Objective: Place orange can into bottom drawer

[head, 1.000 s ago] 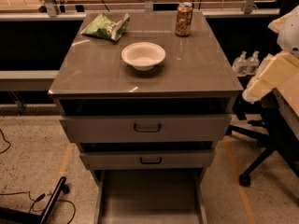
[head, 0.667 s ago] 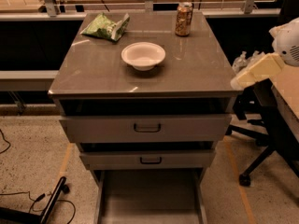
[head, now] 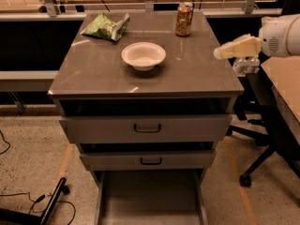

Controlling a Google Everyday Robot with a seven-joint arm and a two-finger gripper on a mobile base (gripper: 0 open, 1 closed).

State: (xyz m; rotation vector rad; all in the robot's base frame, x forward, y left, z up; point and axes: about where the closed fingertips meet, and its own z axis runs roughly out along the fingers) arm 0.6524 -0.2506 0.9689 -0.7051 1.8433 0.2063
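The orange can (head: 183,19) stands upright at the far right of the grey cabinet top (head: 93,74). The bottom drawer (head: 150,196) is pulled out at the lower middle, a flat grey tray with nothing visible in it. My gripper (head: 220,53) comes in from the right edge of the view, a pale wedge pointing left over the cabinet top's right edge. It is to the right of the can and nearer to me, apart from it, with nothing seen in it.
A white bowl (head: 143,55) sits mid-top and a green chip bag (head: 106,26) at the far left. Two upper drawers with black handles (head: 147,128) stand slightly pulled out. A wooden desk (head: 286,83) and chair base (head: 258,168) are at the right; cables (head: 28,200) lie on the floor at left.
My gripper has moved left and forward from beside the cabinet's right edge to over the top's right edge. The can, bowl and drawers have not moved.
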